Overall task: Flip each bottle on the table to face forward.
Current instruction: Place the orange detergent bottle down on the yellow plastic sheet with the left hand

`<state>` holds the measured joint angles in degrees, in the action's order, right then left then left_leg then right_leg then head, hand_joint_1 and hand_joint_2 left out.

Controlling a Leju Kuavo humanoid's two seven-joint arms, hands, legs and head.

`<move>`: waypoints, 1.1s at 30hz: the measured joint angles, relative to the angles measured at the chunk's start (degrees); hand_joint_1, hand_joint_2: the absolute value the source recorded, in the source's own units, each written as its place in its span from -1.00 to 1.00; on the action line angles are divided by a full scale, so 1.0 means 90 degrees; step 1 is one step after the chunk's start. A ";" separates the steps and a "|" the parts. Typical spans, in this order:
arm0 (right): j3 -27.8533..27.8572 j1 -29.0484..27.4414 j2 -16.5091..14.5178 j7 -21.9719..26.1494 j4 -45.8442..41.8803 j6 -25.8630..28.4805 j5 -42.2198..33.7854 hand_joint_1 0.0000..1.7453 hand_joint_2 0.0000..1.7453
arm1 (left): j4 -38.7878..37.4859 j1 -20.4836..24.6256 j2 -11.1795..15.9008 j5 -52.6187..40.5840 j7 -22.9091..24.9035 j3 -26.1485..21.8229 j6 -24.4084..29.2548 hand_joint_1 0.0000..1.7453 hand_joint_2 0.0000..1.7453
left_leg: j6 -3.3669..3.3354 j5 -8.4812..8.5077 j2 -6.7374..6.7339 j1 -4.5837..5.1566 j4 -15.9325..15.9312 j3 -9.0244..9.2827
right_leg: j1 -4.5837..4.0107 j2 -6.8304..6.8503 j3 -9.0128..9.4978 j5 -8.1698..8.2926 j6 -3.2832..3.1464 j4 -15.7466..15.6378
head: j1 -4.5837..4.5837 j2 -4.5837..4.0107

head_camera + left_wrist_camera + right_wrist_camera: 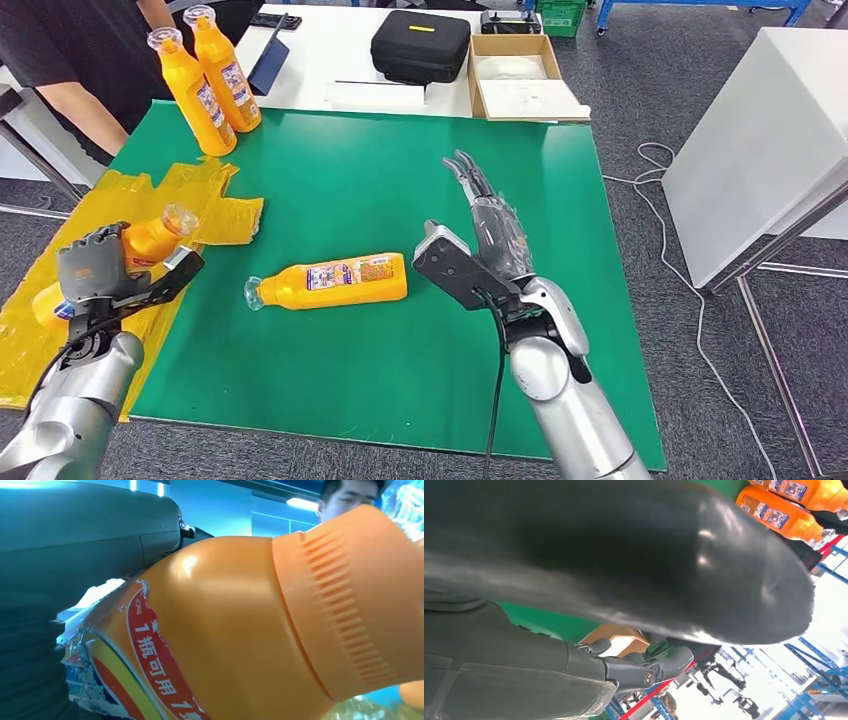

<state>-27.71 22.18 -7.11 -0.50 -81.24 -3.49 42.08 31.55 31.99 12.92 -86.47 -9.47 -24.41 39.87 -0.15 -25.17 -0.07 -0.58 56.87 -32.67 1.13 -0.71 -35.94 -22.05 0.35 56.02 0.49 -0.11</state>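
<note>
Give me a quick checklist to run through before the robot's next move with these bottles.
1. Left hand has a bottle: ok. It grips an orange held bottle over the yellow bag.
2. Grip is secure: cannot tell. The left wrist view shows the bottle's shoulder close up, not all the fingers.
3. Right hand is free: ok. Fingers are straight and apart, holding nothing.
4. Lying bottle is reachable: ok. It lies on its side on the green mat, just beside the right hand, untouched.
5. Standing bottles are out of the way: ok. They stand at the mat's far left corner.
6. Person clear of the arms: cannot tell. They stand close by that corner.
</note>
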 joint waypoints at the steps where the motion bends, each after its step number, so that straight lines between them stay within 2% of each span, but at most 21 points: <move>1: -0.0019 -0.0047 0.0018 -0.0020 -0.0054 0.0010 -0.0002 -1.00 -1.00 | -0.0043 -0.0009 -0.0028 -0.0058 -0.0015 -0.0001 0.0000 1.00 1.00 | 0.0000 0.0000 0.0001 0.0000 0.0000 -0.0001 | 0.0000 0.0001 0.0000 0.0000 0.0000 0.0000 | 0.0000 0.0000; 5: -0.0149 -0.0153 0.0063 -0.0091 -0.0172 0.0012 0.0004 -1.00 -1.00 | -0.0176 -0.0083 -0.0192 -0.0220 -0.0047 0.0007 0.0001 1.00 1.00 | -0.0001 -0.0001 -0.0005 0.0002 0.0000 -0.0001 | 0.0002 0.0000 0.0001 0.0000 0.0000 0.0000 | 0.0001 0.0000; 6: -0.0177 -0.0158 0.0064 -0.0104 -0.0176 0.0007 0.0007 -1.00 -1.00 | -0.0189 -0.0114 -0.0233 -0.0224 -0.0073 0.0010 0.0003 0.90 1.00 | -0.0001 -0.0001 -0.0006 0.0002 0.0000 -0.0001 | 0.0002 0.0000 0.0001 0.0000 0.0000 0.0000 | 0.0001 0.0000; 7: -0.0207 -0.0155 0.0064 -0.0118 -0.0176 -0.0001 0.0010 -1.00 -1.00 | -0.0196 -0.0147 -0.0269 -0.0218 -0.0118 0.0012 0.0005 0.40 1.00 | -0.0001 -0.0001 -0.0006 0.0002 0.0000 -0.0001 | 0.0002 0.0000 0.0001 0.0000 0.0000 0.0000 | 0.0001 0.0000; 9: -0.0267 -0.0135 0.0056 -0.0137 -0.0168 -0.0026 0.0008 -1.00 -1.00 | -0.0177 -0.0223 -0.0323 -0.0182 -0.0256 0.0013 0.0009 -0.60 0.00 | -0.0002 -0.0001 -0.0004 0.0002 0.0000 -0.0001 | 0.0004 0.0000 0.0002 0.0000 0.0000 0.0000 | 0.0002 0.0000; 10: -0.0294 -0.0118 0.0049 -0.0140 -0.0158 -0.0041 0.0002 -1.00 -1.00 | -0.0157 -0.0268 -0.0347 -0.0157 -0.0333 0.0014 0.0009 -1.00 -0.50 | -0.0002 -0.0001 -0.0003 0.0002 0.0000 -0.0001 | 0.0005 0.0000 0.0002 0.0000 0.0000 0.0000 | 0.0002 0.0000; 11: -0.0316 -0.0095 0.0038 -0.0141 -0.0144 -0.0055 -0.0011 -1.00 -1.00 | -0.0138 -0.0319 -0.0371 -0.0125 -0.0408 0.0014 0.0010 -1.00 -1.00 | -0.0002 -0.0002 -0.0003 0.0001 -0.0001 -0.0001 | 0.0005 0.0000 0.0002 0.0000 0.0000 0.0000 | 0.0002 0.0000; 18: -0.0441 0.0157 -0.0110 -0.0139 0.0039 -0.0146 -0.0100 -1.00 -1.00 | -0.0153 -0.0575 -0.0482 -0.0085 -0.0565 0.0021 0.0012 -1.00 -1.00 | -0.0001 -0.0001 -0.0001 -0.0003 -0.0001 0.0002 | 0.0004 0.0001 0.0001 0.0000 0.0000 0.0001 | 0.0001 0.0000; 26: -0.0457 0.0237 -0.0250 -0.0151 0.0154 -0.0265 0.0010 -1.00 -1.00 | -0.0307 -0.0555 -0.0490 0.0018 -0.0370 0.0021 0.0012 -1.00 -1.00 | -0.0001 -0.0001 -0.0001 -0.0002 -0.0001 0.0000 | 0.0002 0.0001 0.0002 0.0000 0.0000 0.0002 | 0.0001 0.0000; 33: -0.0522 0.0258 -0.0308 -0.0129 0.0258 -0.0297 0.0297 -1.00 -1.00 | -0.0432 -0.0375 -0.0472 0.0754 -0.0758 -0.0262 0.0012 -1.00 -1.00 | -0.0001 -0.0001 -0.0001 -0.0002 -0.0001 0.0001 | 0.0002 0.0001 0.0002 0.0000 0.0000 0.0001 | 0.0002 0.0000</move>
<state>-32.40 24.51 -9.88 -1.67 -78.93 -6.17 44.76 27.66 28.61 8.67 -79.69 -16.29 -26.76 39.98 -0.16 -25.17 -0.08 -0.60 56.86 -32.67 1.14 -0.70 -35.92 -22.05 0.35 56.04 0.51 -0.11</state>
